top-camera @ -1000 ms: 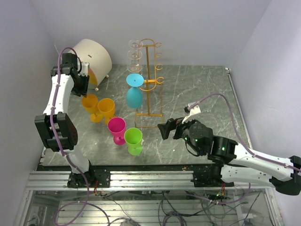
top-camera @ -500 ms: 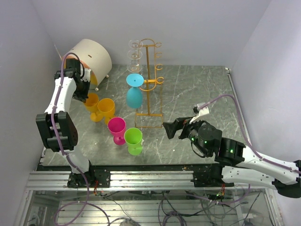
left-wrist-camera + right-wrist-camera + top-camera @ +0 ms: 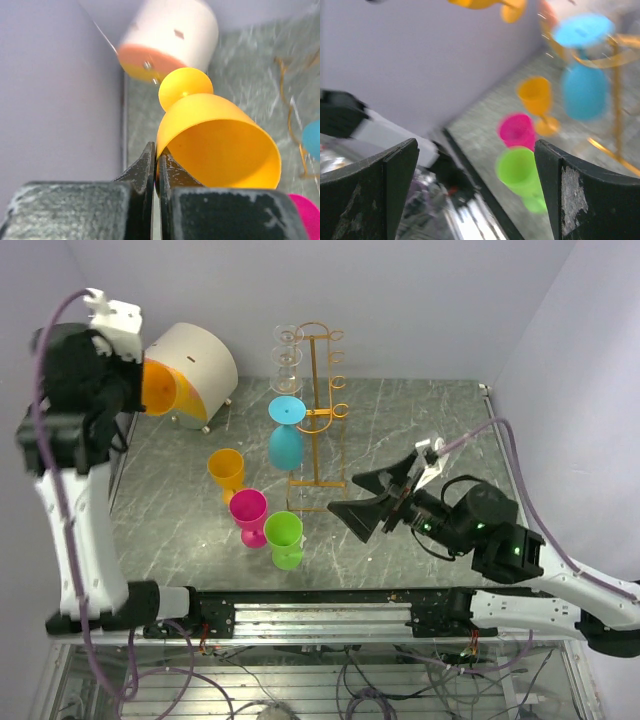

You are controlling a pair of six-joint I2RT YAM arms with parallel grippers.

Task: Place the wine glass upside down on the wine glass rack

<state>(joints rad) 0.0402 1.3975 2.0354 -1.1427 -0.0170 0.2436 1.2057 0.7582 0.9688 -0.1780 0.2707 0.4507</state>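
The left arm stands tall along the left wall, stretched up from its base at the near edge of the counter (image 3: 420,430), with its wrist bent over at the top near the back corner. The left fingers (image 3: 149,167) are pinched together on the rim wall of an orange wine glass (image 3: 215,140), one finger inside the bowl and one outside. The glass hangs in the air on its side, its foot pointing at the cream drum (image 3: 200,358) close behind it, well apart from the wine glass rack (image 3: 318,410). That orange-gold rack stands upright at the middle back of the counter, with a blue glass (image 3: 285,445) hanging upside down on its left side and clear glasses (image 3: 287,352) higher up. The right arm is raised high, reaching in from the near right corner with its elbow folded, and the right fingers (image 3: 360,517) are spread wide with nothing between them, aimed towards the foot of the rack. On the counter left of the rack stand a second orange glass (image 3: 227,472), a pink glass (image 3: 248,512) and a green glass (image 3: 284,538), all upright.
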